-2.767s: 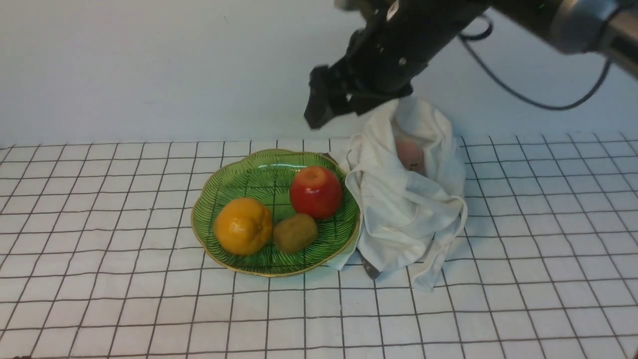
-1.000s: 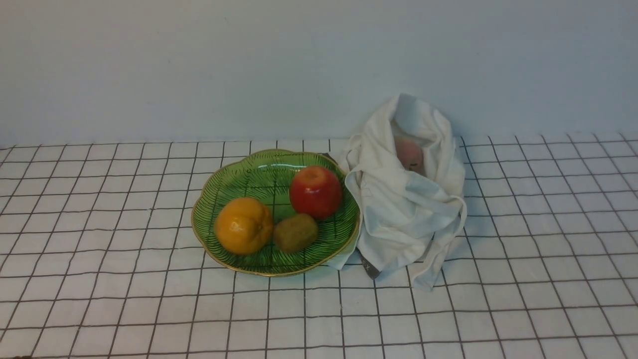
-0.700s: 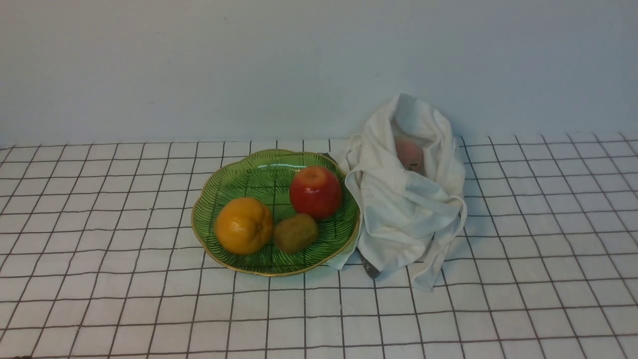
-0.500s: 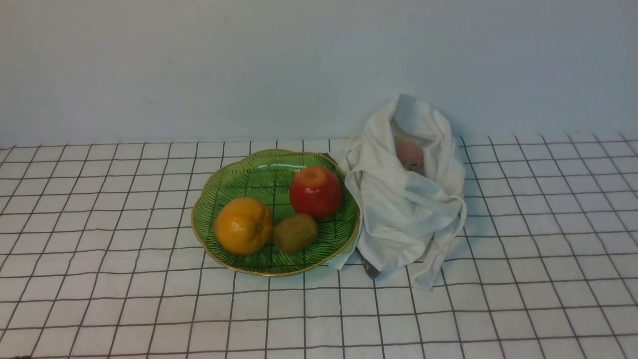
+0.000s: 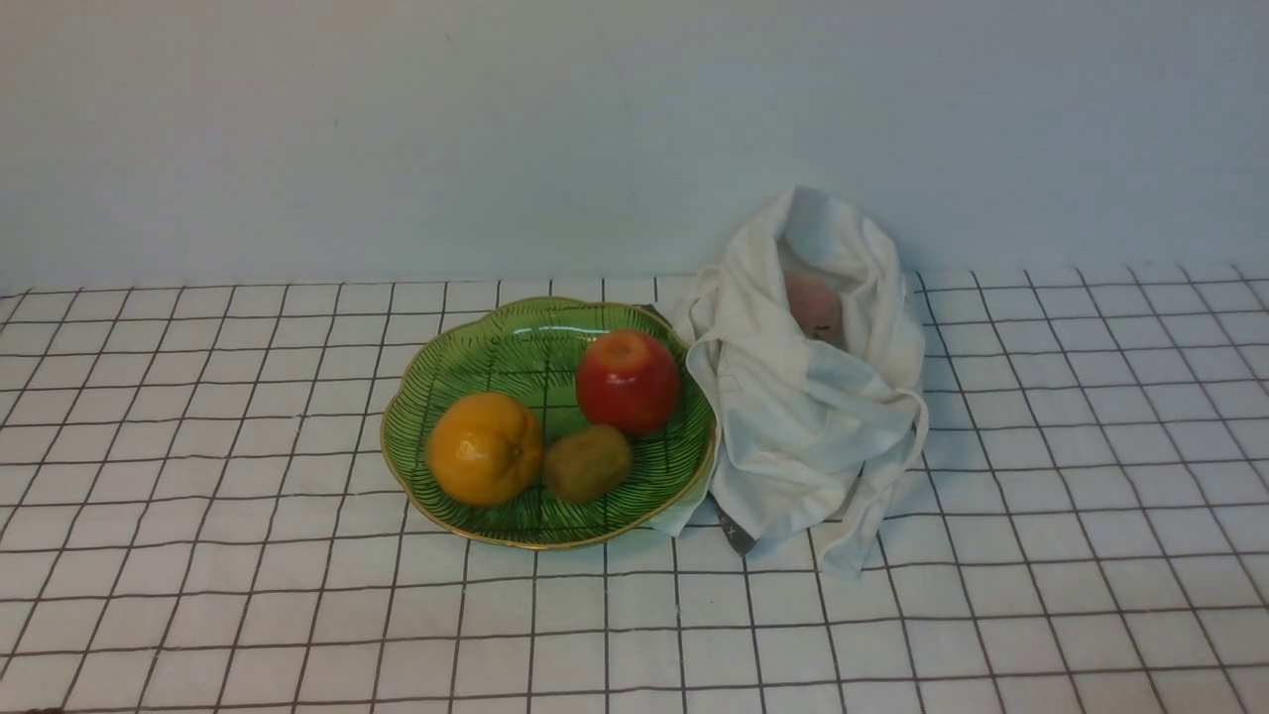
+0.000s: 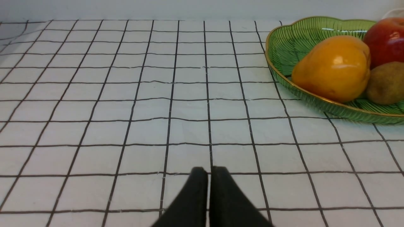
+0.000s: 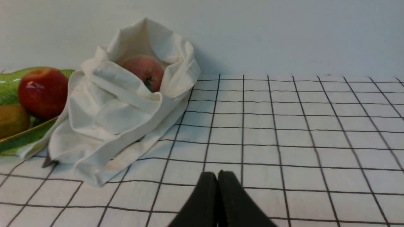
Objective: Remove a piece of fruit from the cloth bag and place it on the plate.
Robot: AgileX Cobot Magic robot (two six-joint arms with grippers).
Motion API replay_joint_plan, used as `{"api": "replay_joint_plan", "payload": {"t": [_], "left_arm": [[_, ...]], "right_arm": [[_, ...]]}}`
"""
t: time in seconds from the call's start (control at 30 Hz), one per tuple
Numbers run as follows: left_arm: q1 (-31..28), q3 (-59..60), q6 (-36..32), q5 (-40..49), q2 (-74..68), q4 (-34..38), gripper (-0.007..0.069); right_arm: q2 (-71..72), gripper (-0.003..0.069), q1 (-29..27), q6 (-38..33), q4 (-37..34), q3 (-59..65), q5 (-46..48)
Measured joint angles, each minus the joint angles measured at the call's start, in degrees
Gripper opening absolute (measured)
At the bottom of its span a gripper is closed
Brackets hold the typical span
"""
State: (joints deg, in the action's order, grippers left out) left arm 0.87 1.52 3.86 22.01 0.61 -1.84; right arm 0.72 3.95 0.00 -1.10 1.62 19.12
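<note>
Three fruits, the kiwi (image 5: 588,464), orange (image 5: 484,449) and apple (image 5: 628,383), lay on the green plate (image 5: 516,342) in the front view, beside the cloth bag (image 5: 793,397). The left wrist view showed the left gripper (image 6: 209,171) closed, gripping nothing. In the right wrist view, the right gripper (image 7: 219,175) was closed and unladen; a peach (image 7: 146,71) sat inside the bag's mouth.

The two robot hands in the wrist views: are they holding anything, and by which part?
Nothing is held: the left gripper and right gripper both have their jaws shut with nothing between them.
</note>
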Motion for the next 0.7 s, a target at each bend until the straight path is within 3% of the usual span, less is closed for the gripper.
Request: {"api": "replay_joint_plan", "payload": {"t": [0.17,0.7], "left_arm": [[0.0,0.0,0.0,0.0,0.0,0.0,-0.0005],[0.0,0.0,0.0,0.0,0.0,0.0,-0.0005]], "right_arm": [[0.0,-0.0014,-3.4,0.0,-0.1,-0.2,1.8],[0.0,-0.0014,-3.5,0.0,-0.1,-0.2,2.0]]}}
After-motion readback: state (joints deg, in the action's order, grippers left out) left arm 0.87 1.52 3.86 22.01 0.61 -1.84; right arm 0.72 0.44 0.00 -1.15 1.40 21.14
